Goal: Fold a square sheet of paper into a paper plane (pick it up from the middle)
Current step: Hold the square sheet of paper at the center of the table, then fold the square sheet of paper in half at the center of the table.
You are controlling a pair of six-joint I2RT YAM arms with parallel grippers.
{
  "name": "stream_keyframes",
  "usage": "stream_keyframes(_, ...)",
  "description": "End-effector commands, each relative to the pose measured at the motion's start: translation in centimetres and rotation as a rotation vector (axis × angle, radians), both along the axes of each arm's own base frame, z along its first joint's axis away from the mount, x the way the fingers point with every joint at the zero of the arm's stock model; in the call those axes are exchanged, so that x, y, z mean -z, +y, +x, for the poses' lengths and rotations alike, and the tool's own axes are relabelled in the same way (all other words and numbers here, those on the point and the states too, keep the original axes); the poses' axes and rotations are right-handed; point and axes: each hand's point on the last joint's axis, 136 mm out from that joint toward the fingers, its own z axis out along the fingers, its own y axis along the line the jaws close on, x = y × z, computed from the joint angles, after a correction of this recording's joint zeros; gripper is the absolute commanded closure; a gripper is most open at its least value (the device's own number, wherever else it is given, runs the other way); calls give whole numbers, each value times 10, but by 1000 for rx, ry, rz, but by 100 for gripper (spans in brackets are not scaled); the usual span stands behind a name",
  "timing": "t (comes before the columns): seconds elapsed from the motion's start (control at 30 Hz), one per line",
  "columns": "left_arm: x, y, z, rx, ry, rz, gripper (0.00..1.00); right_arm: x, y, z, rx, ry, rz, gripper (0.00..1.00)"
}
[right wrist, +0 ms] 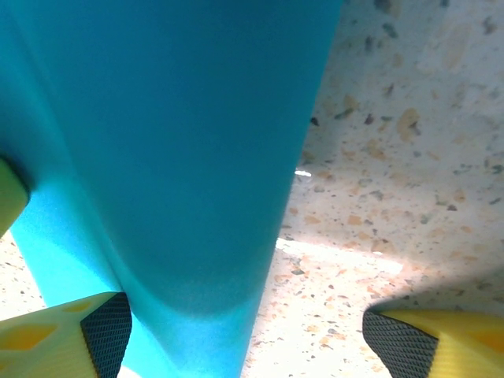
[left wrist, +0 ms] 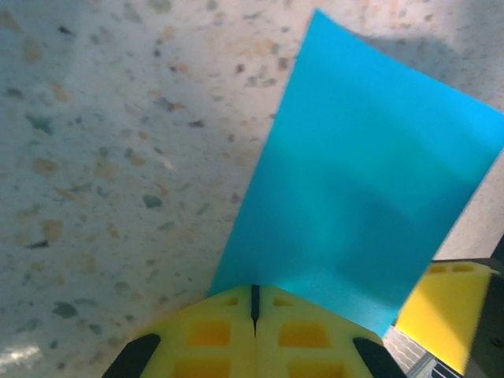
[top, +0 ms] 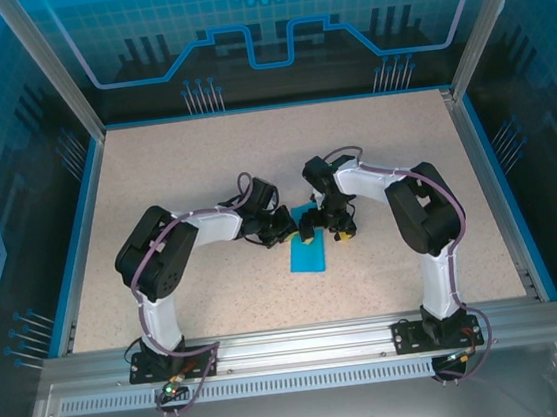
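The square sheet of paper [top: 307,256] is bright cyan and shows as a narrow folded rectangle at mid-table, between the two grippers. My left gripper [top: 283,230] is at its upper left end. In the left wrist view the yellow jaws [left wrist: 253,303] are pressed together at the paper's [left wrist: 362,197] near edge, which runs out from their tips. My right gripper [top: 327,229] is at the paper's upper right. Its fingers [right wrist: 248,335] stand wide open, and the paper [right wrist: 173,142] rises in a curve just inside the left pad [right wrist: 106,331].
The speckled beige table [top: 203,167] has a blue rim and aluminium posts at its corners, with dark printed panels behind. A yellow finger of the right gripper [left wrist: 445,303] sits beside the paper's right edge, near its lower end, in the left wrist view.
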Motion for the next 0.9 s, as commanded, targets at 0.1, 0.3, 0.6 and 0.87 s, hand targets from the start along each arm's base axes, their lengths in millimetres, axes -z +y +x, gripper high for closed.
stream_keyframes(0.1,20,-3,-16,28,69,49,100,83,-33,-25,-32,93,-145,12)
stream_keyframes(0.3,27,2,-22,30,81,67,100,64,-22,-14,-16,42,-85,11)
stream_keyframes(0.6,28,0,-24,38,75,79,100,-33,-7,22,73,-233,157,11)
stream_keyframes(0.87,28,0,-24,39,73,81,100,-67,14,18,135,-286,439,66)
